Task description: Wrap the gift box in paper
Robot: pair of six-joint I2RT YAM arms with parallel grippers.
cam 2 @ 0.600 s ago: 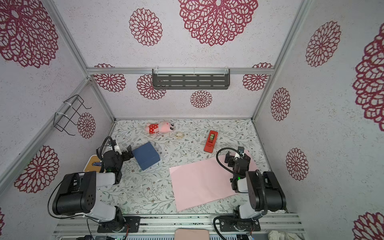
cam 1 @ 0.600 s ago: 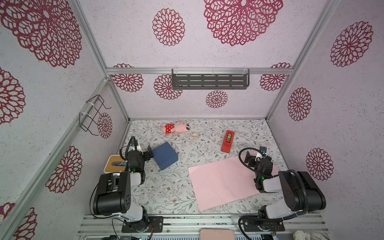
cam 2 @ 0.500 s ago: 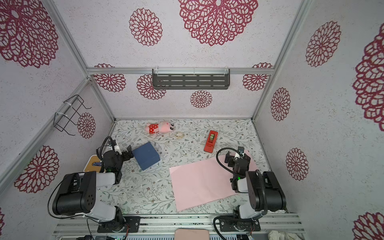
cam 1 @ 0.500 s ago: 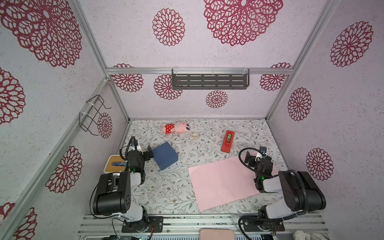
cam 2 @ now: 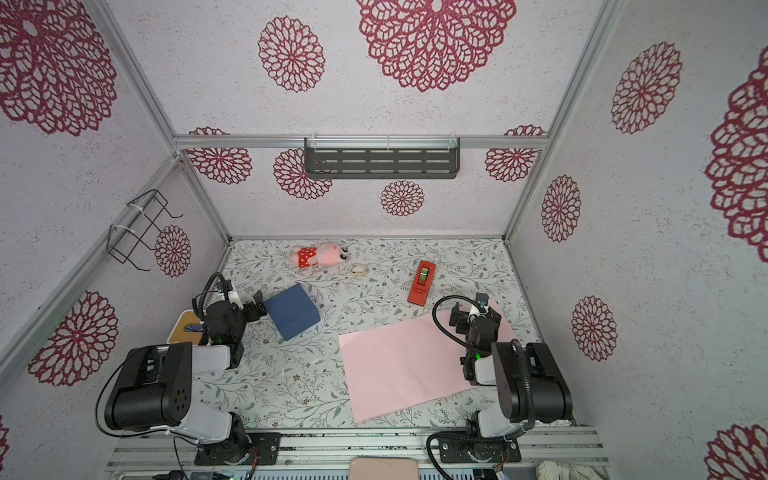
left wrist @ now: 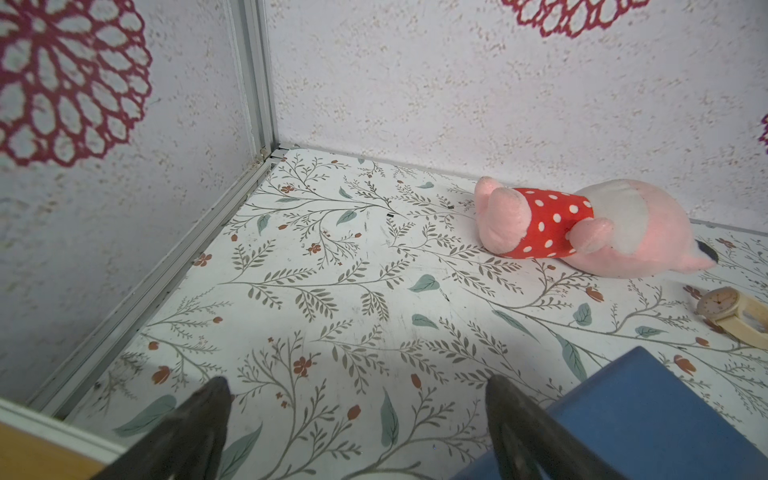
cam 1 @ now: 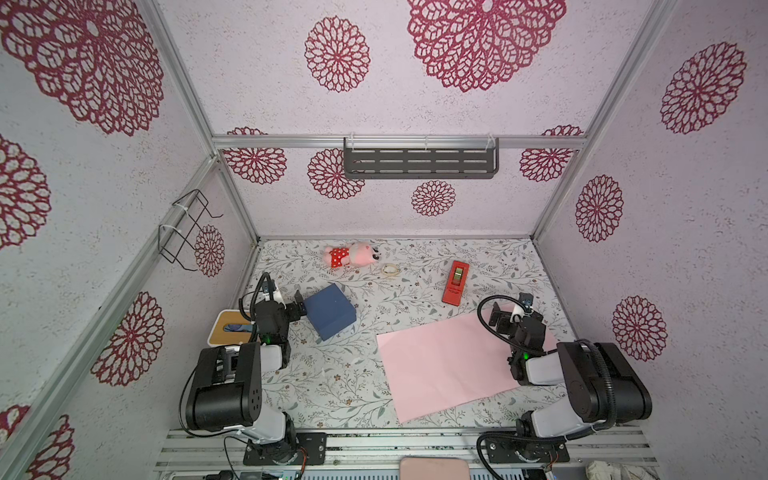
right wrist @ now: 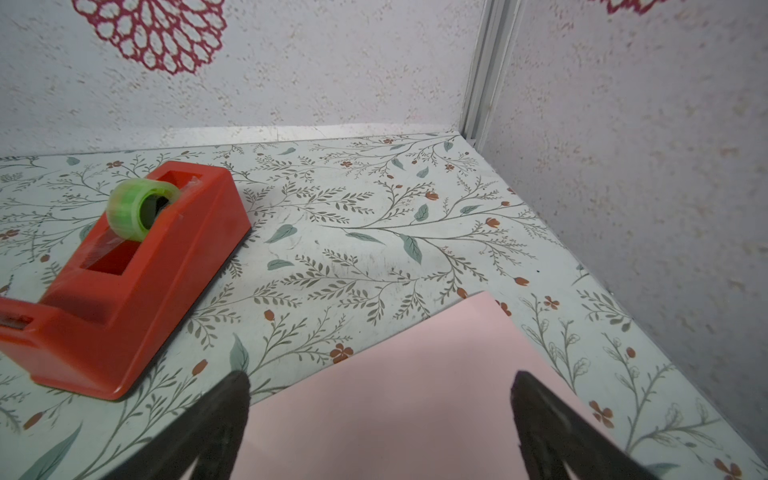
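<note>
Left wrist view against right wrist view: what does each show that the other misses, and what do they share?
Only the left wrist view: the gift box close beside the left gripper, a pink plush toy and a wristwatch farther back.
Only the right wrist view: the red tape dispenser and a corner of the paper lying flat below the right gripper.
Both: the floral table, speckled walls, and a pair of fingers spread open with nothing between them.

One gift box, one paper
</note>
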